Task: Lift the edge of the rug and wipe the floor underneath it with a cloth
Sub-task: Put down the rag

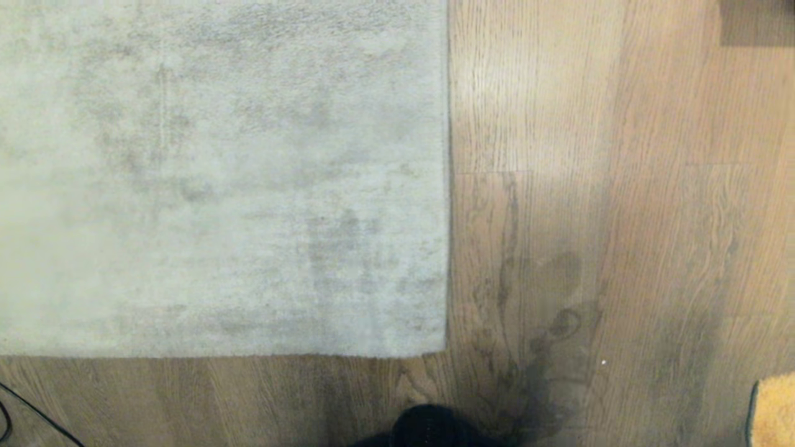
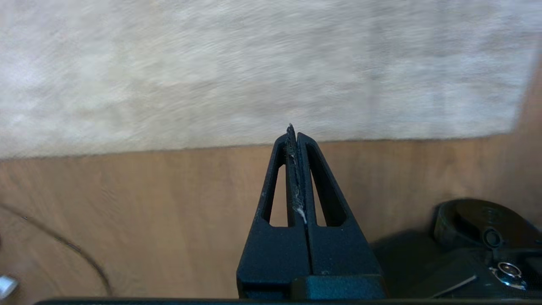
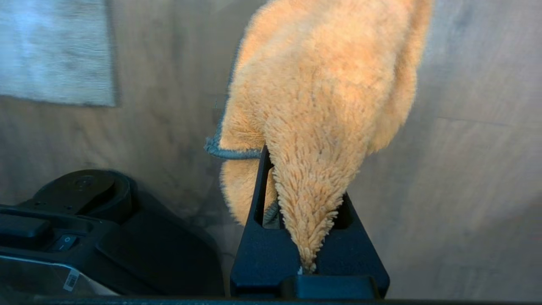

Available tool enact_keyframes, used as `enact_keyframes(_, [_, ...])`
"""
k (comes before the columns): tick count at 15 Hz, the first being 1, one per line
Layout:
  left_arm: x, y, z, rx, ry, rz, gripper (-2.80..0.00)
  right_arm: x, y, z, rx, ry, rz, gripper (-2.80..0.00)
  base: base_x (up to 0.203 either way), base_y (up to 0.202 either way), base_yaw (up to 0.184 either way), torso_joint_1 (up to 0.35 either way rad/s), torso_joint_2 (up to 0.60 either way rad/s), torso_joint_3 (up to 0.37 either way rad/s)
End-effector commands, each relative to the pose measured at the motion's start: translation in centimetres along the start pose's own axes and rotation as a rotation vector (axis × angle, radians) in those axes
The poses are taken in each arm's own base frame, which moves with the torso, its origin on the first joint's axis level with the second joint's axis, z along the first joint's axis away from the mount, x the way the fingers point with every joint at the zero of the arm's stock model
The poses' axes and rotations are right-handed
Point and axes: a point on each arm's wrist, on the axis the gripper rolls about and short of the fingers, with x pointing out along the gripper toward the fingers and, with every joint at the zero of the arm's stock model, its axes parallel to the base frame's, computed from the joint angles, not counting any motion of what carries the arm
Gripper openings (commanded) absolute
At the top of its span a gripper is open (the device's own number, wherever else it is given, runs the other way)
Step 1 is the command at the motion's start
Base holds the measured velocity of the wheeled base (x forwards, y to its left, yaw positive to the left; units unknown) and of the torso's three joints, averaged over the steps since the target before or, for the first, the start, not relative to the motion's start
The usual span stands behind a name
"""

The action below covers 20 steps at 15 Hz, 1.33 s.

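Note:
The mottled grey rug (image 1: pixel 217 174) lies flat. Its rug edge (image 1: pixel 448 186) runs straight down to a square corner (image 1: pixel 445 352) on the wood-grain floor (image 1: pixel 621 217). My right gripper (image 3: pixel 302 154) is shut on the fluffy orange cloth (image 3: pixel 326 84), which bunches between the fingers and drapes over them above the floor; its grey hem (image 3: pixel 230 152) shows at one side. A piece of that cloth (image 1: pixel 773 410) shows at the head view's lower right corner. My left gripper (image 2: pixel 294 131) is shut and empty. It hangs over bare floor (image 2: pixel 148 212) just short of the rug's near border (image 2: pixel 169 148).
My black base (image 1: pixel 428 428) sits at the bottom centre of the head view, close to the rug corner. A thin dark cable (image 1: pixel 37 416) crosses the floor at lower left. A dark brown object (image 1: pixel 758 22) stands at the far right. Dark grain marks (image 1: pixel 546 335) streak the planks.

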Motion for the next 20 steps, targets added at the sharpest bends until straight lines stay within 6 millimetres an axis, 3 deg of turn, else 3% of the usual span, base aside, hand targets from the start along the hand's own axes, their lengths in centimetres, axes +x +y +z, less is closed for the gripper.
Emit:
enact_keyframes(1, [0.00, 0.00, -0.01, 0.000, 0.000, 0.001, -2.80, 0.01, 0.00, 0.01, -0.001, 0.001, 0.000, -2.80, 0.000, -0.197, -0.001, -0.001, 0.00, 0.004])
enact_keyframes(15, [0.00, 0.00, -0.01, 0.000, 0.000, 0.000, -2.80, 0.01, 0.00, 0.01, -0.001, 0.001, 0.002, -2.80, 0.000, -0.194, 0.001, 0.002, 0.00, 0.003])
enact_keyframes(20, [0.00, 0.00, -0.01, -0.002, 0.000, 0.001, -2.80, 0.01, 0.00, 0.01, -0.001, 0.001, 0.002, -2.80, 0.000, -0.045, 0.000, 0.000, 0.00, 0.001])
